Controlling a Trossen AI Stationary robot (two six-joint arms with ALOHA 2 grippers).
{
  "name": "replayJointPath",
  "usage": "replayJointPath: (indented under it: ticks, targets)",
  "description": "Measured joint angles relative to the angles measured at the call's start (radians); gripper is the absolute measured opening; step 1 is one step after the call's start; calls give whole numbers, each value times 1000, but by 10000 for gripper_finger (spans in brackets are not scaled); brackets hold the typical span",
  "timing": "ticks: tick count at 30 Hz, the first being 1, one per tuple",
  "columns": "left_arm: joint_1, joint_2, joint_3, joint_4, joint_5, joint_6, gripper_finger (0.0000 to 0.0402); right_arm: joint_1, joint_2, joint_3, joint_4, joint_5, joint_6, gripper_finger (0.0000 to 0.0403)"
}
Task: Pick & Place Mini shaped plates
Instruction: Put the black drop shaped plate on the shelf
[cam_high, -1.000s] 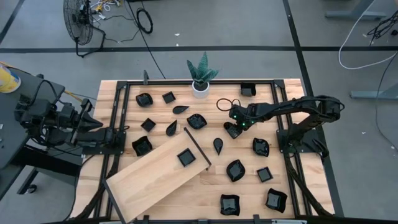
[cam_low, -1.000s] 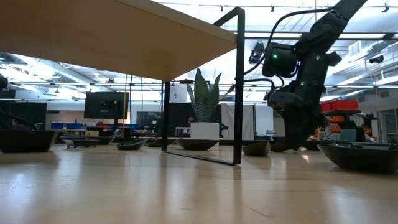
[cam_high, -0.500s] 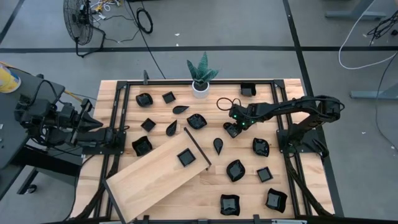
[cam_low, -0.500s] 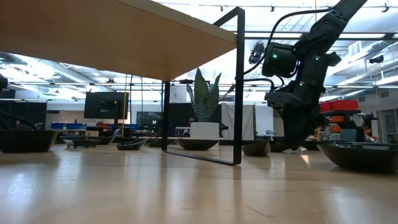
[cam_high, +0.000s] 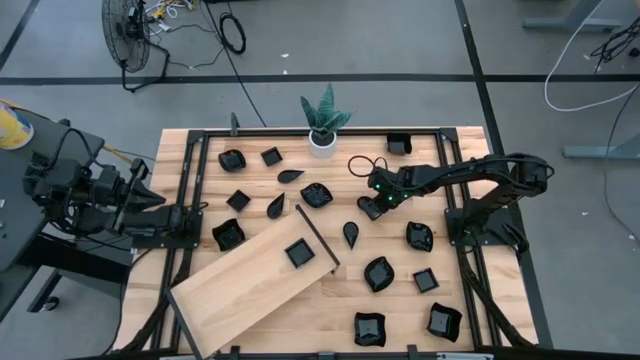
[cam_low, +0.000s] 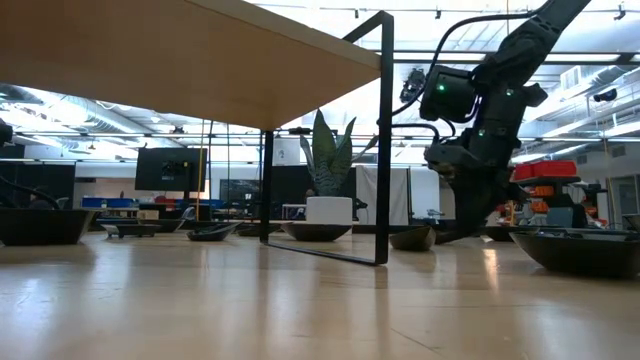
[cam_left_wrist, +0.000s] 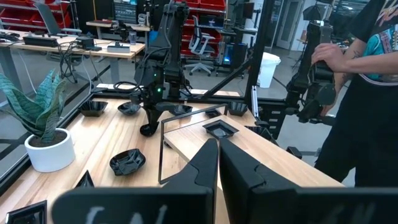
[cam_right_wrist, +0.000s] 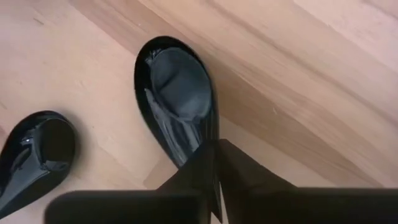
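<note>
Glossy black teardrop plate (cam_right_wrist: 177, 102) sat pinched by its rim between the right gripper's (cam_right_wrist: 216, 163) fingers, which had closed on it; the grip fell at the plate's narrow end. In the high view that gripper (cam_high: 372, 207) worked just past table centre, toward 1 o'clock. A second plate (cam_right_wrist: 34, 152) lay near the held one, not touching. Other plates lay scattered over the wooden table (cam_high: 505, 300): a teardrop (cam_high: 351, 234) at centre, squares toward 5 o'clock (cam_high: 426, 280), more toward 10 o'clock (cam_high: 232, 159). One square plate (cam_high: 299, 253) sat on the tilted board (cam_high: 240, 285) toward 7 o'clock. A potted plant (cam_high: 323, 125) stood at 12 o'clock. Left gripper (cam_left_wrist: 219, 163) waited off the 9 o'clock edge, fingers together, holding nothing. A person (cam_left_wrist: 367, 93) stood beyond the table.
</note>
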Motion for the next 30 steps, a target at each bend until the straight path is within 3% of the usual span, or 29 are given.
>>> replayJointPath:
  ticks: [15, 30]
  targets:
    - [0, 0, 0, 0, 0, 0, 18, 0, -130, 43, -42, 3, 56, 1]
    - [0, 0, 0, 0, 0, 0, 18, 54, -160, 480, -162, -4, -59, 0]
